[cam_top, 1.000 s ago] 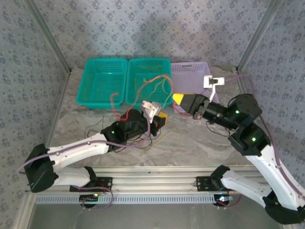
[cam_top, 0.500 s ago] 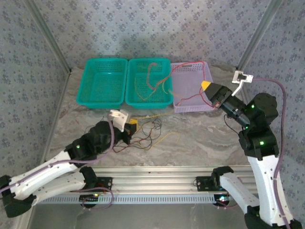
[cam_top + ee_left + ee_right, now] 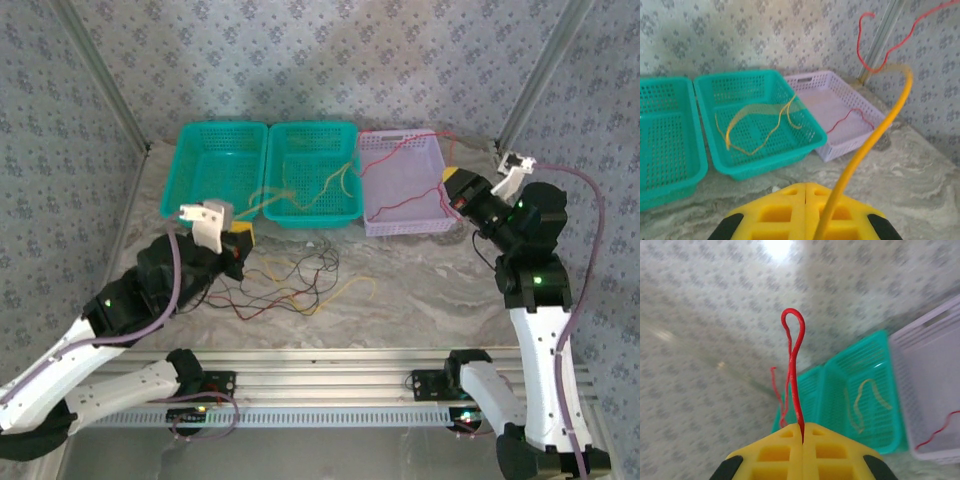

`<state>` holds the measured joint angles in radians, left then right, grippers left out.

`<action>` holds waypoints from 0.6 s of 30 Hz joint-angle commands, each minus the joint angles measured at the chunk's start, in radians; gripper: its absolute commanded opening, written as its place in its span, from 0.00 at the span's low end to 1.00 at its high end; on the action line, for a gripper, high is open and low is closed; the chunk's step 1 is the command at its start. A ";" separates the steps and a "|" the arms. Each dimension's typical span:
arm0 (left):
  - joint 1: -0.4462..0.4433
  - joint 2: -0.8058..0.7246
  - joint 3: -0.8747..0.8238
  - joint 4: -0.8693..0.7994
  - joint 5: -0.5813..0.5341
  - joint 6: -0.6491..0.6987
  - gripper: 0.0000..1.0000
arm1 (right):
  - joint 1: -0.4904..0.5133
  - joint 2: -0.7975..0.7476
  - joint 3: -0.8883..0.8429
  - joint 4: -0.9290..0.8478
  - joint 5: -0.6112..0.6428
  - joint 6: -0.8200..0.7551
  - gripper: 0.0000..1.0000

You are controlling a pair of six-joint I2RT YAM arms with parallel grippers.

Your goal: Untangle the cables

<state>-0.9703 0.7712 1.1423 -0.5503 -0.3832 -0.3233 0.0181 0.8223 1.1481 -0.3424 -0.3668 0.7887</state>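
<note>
Marbled tabletop (image 3: 430, 295) holds the tangled cables (image 3: 290, 283) at centre, with left gripper (image 3: 238, 243) at 9 o'clock pinching yellow cable (image 3: 860, 155) and right gripper (image 3: 452, 183) at 2 o'clock pinching red cable (image 3: 794, 385), probably to lay them in the baskets

Both arms same build: left arm (image 3: 110, 320) and right arm (image 3: 535, 330) have white link shells, black joint housings, green LED (image 3: 539, 281) on joints. Purplish-grey hose (image 3: 597, 230) along each. White camera bracket (image 3: 205, 218) at wrist. Left gripper (image 3: 243, 232) and right gripper (image 3: 455, 178): yellow fingers (image 3: 775, 212), square pockets, black outer corners.
</note>
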 commanded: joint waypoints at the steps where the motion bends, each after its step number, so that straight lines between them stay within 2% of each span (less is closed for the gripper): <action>1: 0.002 0.065 0.152 -0.056 -0.010 0.047 0.00 | -0.005 -0.011 0.000 -0.071 0.238 -0.121 0.00; 10: 0.002 0.343 0.630 -0.097 0.011 0.186 0.00 | 0.021 0.087 -0.091 -0.038 0.420 -0.151 0.00; 11: 0.002 0.369 0.680 -0.099 0.014 0.202 0.00 | 0.024 0.099 -0.094 -0.035 0.438 -0.192 0.00; 18: 0.015 0.626 1.100 -0.187 0.004 0.338 0.00 | 0.037 0.191 -0.113 -0.013 0.523 -0.254 0.00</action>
<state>-0.9672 1.3376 2.1288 -0.6827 -0.3817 -0.0723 0.0467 0.9966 1.0431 -0.3775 0.0799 0.5892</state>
